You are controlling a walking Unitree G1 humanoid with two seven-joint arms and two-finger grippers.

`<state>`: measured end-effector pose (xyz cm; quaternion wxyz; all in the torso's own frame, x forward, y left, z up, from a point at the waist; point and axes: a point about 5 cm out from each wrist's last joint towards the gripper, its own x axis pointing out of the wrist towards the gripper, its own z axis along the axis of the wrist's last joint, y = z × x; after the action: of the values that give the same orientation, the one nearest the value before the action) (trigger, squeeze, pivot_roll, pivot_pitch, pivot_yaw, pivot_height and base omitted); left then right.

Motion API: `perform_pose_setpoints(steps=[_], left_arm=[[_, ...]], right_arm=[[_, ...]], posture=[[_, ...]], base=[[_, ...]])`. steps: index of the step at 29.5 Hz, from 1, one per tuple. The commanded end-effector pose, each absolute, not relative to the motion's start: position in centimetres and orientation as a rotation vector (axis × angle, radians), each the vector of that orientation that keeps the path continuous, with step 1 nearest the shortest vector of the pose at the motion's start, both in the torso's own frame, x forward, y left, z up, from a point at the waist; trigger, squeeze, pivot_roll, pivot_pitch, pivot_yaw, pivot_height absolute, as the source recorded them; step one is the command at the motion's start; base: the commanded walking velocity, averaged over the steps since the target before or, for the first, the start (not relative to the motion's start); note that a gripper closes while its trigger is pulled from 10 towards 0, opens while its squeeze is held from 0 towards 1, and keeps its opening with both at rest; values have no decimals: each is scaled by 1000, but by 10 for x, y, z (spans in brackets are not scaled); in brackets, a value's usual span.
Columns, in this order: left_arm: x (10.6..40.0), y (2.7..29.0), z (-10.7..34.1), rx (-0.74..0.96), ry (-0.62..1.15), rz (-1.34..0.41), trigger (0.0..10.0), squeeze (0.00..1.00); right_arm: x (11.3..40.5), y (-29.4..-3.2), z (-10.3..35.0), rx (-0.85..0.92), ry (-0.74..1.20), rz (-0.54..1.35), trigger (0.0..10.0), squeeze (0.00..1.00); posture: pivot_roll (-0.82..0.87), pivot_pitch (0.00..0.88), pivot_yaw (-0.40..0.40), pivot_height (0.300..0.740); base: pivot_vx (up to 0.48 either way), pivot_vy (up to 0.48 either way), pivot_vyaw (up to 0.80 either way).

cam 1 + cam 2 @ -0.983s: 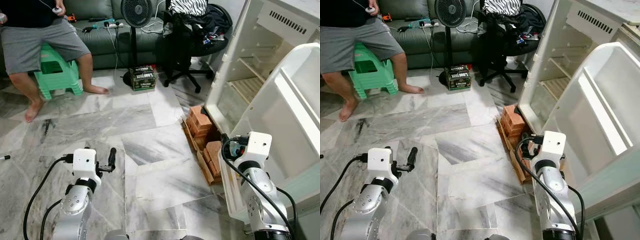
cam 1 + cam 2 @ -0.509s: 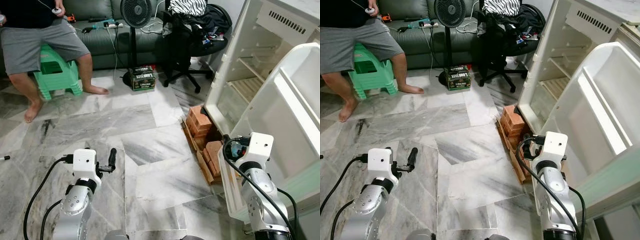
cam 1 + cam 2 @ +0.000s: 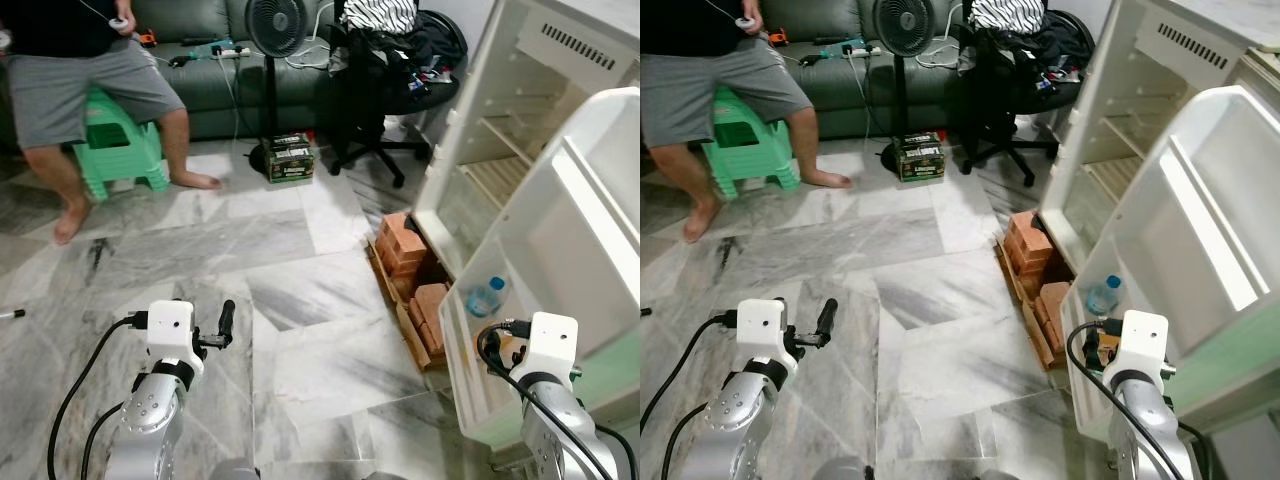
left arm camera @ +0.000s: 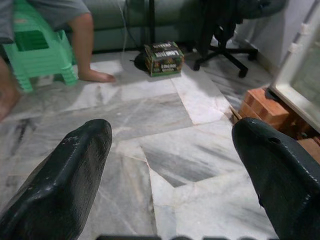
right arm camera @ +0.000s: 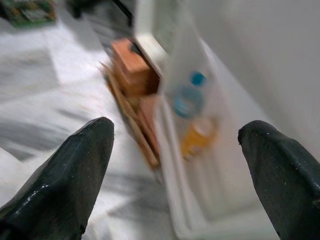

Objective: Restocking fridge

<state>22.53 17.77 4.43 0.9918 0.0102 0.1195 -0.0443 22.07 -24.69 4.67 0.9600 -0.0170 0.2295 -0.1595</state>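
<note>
A grey marble floor (image 3: 300,250) was seen stretching to a dark sofa (image 3: 200,75), before which a fan (image 3: 272,25), a black chair (image 3: 390,70) heaped with clothes and a small box (image 3: 291,158) were set. A person (image 3: 90,90) was seated on a green stool (image 3: 112,150). On the robot's right a white fridge (image 3: 500,130) was stood open, raised on bricks (image 3: 405,250), its door (image 3: 560,260) swung towards the camera.

In the door's bottom shelf a clear bottle (image 3: 486,297) with a blue cap was stood upright, and just beside it an orange bottle (image 5: 197,136) was seen; the right wrist view was blurred. Both bottles were placed ahead of the right gripper (image 5: 175,165), between the lines of its two fingers (image 5: 75,165) but well apart from them. Those fingers were spread wide, and nothing was held or touched by them.

The left gripper (image 4: 170,170) was held well above the floor, its fingers (image 4: 70,170) likewise spread wide and empty, the box and bricks being seen far beyond them.
</note>
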Motion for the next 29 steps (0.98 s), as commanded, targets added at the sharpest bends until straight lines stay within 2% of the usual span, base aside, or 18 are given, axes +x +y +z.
perform_pose_setpoints(steps=[1, 10, 18, 19, 20, 21, 22, 23, 25, 29], left_arm=[[226, 182, 48, 25, 232, -79, 10000, 0], [226, 183, 48, 20, 232, -79, 10000, 0], [226, 182, 47, 18, 226, -83, 10000, 0], [226, 182, 47, 23, 226, -85, 10000, 0], [226, 182, 47, 23, 226, -85, 10000, 0], [226, 182, 47, 24, 225, -87, 10000, 0], [226, 182, 46, 22, 226, -89, 10000, 0], [226, 182, 46, 22, 226, -89, 10000, 0], [226, 182, 47, 18, 223, -87, 10000, 0], [226, 182, 49, 17, 209, -88, 10000, 0]], right_arm=[[227, -239, 53, -22, 439, -301, 10000, 510], [228, -236, 54, -7, 439, -291, 10000, 506], [233, -230, 55, 22, 422, -286, 10000, 471], [233, -229, 55, 23, 421, -285, 10000, 424], [233, -229, 55, 23, 421, -285, 10000, 424], [233, -228, 56, 26, 419, -284, 10000, 345], [234, -227, 56, 30, 412, -284, 10000, 114], [234, -227, 56, 30, 412, -284, 10000, 114], [237, -225, 59, 37, 398, -283, 10000, 0], [246, -224, 63, 54, 372, -284, 10000, 0]], posture=[[58, 9, -29, 740], [64, 9, -31, 740], [65, 1, -31, 740], [64, 0, -29, 740], [64, 0, -29, 740], [65, 0, -31, 740], [66, 0, -31, 740], [66, 0, -31, 740], [64, 0, -30, 740], [64, 0, -30, 740]], base=[[0, 480, 0], [0, 480, 0], [0, 386, -773], [0, 0, -800], [0, 0, -800], [0, 0, -800], [0, 0, -800], [0, 0, -800], [0, 0, -800], [0, 0, -800]])
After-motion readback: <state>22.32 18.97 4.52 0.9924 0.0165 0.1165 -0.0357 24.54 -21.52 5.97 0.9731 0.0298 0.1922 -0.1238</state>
